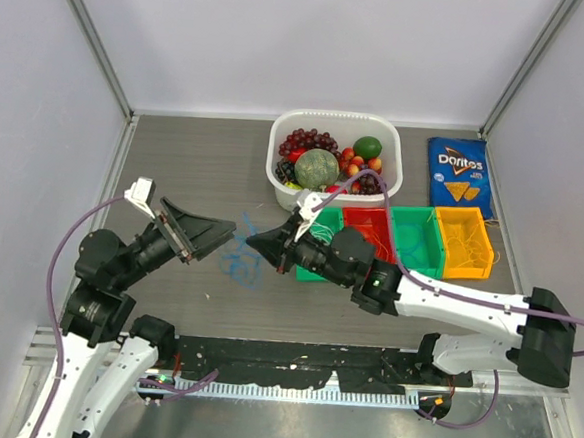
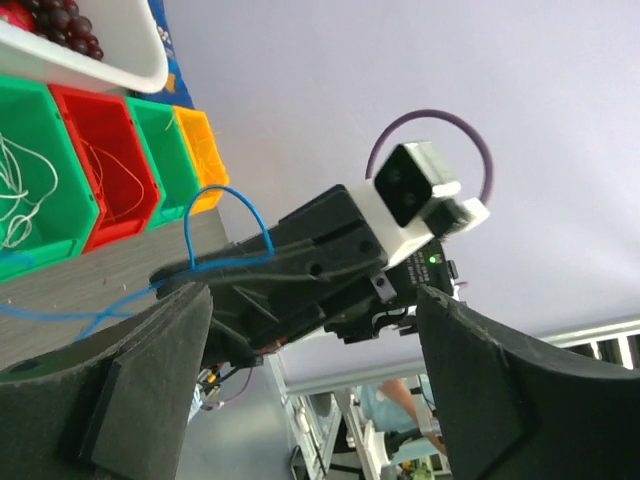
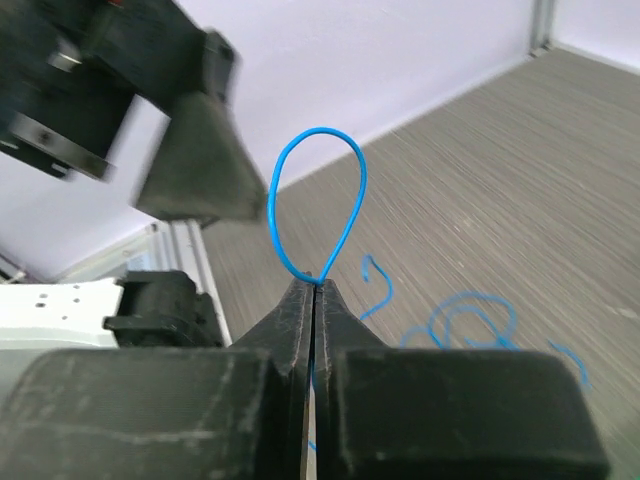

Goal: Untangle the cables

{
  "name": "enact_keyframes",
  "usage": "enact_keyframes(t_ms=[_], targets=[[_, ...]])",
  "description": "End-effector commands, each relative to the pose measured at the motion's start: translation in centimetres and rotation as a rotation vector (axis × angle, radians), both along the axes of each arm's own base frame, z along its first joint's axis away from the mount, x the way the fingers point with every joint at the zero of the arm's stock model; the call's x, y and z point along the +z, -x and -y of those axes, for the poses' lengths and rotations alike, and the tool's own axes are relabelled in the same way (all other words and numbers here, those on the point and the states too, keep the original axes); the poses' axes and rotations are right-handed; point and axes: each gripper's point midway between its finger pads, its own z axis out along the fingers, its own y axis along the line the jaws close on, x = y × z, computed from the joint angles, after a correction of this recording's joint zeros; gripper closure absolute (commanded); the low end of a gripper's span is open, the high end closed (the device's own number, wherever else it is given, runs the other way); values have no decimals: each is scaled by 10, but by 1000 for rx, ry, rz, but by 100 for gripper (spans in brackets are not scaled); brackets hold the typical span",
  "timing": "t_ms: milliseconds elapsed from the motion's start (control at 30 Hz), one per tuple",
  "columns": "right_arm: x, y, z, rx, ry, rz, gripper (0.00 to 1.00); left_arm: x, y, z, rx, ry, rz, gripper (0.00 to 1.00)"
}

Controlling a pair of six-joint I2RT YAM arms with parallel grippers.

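Observation:
A thin blue cable lies in loose loops on the grey table between the two grippers. My right gripper is shut on this blue cable, and a loop of it stands up above the fingertips. In the top view the right gripper sits just right of the blue tangle. My left gripper is open and empty, facing the right gripper. In the left wrist view the blue loop rises over the right gripper's body. White cable lies in the green bin, orange cable in the red bin.
A row of bins stands behind the right arm: green, red, green and yellow. A white basket of fruit is at the back. A Doritos bag lies at the back right.

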Motion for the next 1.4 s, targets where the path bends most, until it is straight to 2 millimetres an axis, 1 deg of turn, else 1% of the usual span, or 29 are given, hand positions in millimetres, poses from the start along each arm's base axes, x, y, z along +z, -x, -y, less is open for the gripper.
enact_keyframes(t_ms=[0, 33, 67, 100, 133, 167, 200, 233, 267, 300, 333, 367, 400, 433, 467, 500, 533, 600, 633, 667, 700, 733, 767, 833, 867, 933, 1133, 1233, 1367], targets=[[18, -22, 52, -177, -33, 1, 99, 14, 10, -15, 84, -86, 112, 8], [11, -28, 63, -219, -3, -19, 99, 11, 9, -17, 96, -110, 110, 6], [18, -34, 78, -259, -13, -16, 99, 7, 8, -21, 115, -142, 107, 4], [9, -43, 94, -333, 35, -40, 99, 3, 8, -24, 133, -175, 108, 3], [20, -52, 117, -409, 16, -40, 99, -2, 7, -28, 156, -205, 101, 3], [10, -63, 138, -512, 72, -60, 99, -7, 6, -31, 174, -238, 98, 2], [21, -70, 165, -602, 56, -60, 99, -9, 6, -34, 185, -255, 100, 1], [12, -80, 195, -745, 110, -77, 99, -11, 7, -35, 190, -266, 100, 1], [27, -85, 232, -885, 80, -73, 99, -14, 6, -36, 193, -275, 102, 1], [22, -89, 256, -979, 128, -75, 99, -15, 6, -36, 195, -277, 105, 0], [38, -88, 286, -1097, 104, -59, 99, -17, 6, -37, 195, -279, 107, 0], [39, -87, 304, -1162, 132, -54, 99, -18, 7, -36, 194, -277, 110, 0], [49, -84, 330, -1283, 142, -36, 99, -20, 6, -35, 189, -278, 108, 0], [51, -83, 341, -1333, 162, -29, 99, -22, 5, -34, 181, -277, 107, 0], [55, -80, 360, -1437, 187, -20, 99, -23, 5, -33, 175, -275, 109, 0], [54, -81, 366, -1480, 208, -18, 100, -26, 5, -31, 161, -271, 102, 0], [56, -79, 377, -1556, 220, -16, 99, -26, 6, -29, 153, -264, 102, 0], [50, -84, 388, -1641, 245, -12, 99, -28, 8, -26, 132, -254, 98, 0], [39, -90, 395, -1691, 279, -16, 99, -29, 9, -26, 129, -249, 96, 0], [36, -96, 397, -1707, 270, -16, 99, -29, 11, -26, 122, -241, 98, 1], [21, -105, 407, -1754, 321, -26, 99, -29, 13, -26, 121, -236, 96, 0], [16, -112, 411, -1766, 302, -34, 99, -29, 16, -26, 119, -230, 99, 0], [3, -121, 422, -1810, 340, -55, 99, -29, 18, -27, 118, -224, 100, 0], [-16, -141, 421, -1760, 330, -120, 99, -29, 24, -28, 117, -219, 104, 0], [-27, -144, 421, -1759, 299, -169, 99, -29, 26, -29, 119, -217, 106, 0], [-44, -154, 410, -1722, 294, -228, 99, -30, 30, -31, 127, -219, 109, 0], [-89, -160, 399, -1703, 292, -345, 99, -38, 31, -32, 131, -215, 97, 0], [-109, -161, 399, -1711, 303, -376, 99, -41, 30, -30, 120, -214, 86, 1], [-138, -169, 394, -1653, 305, -455, 99, -42, 31, -30, 115, -218, 85, 0]])
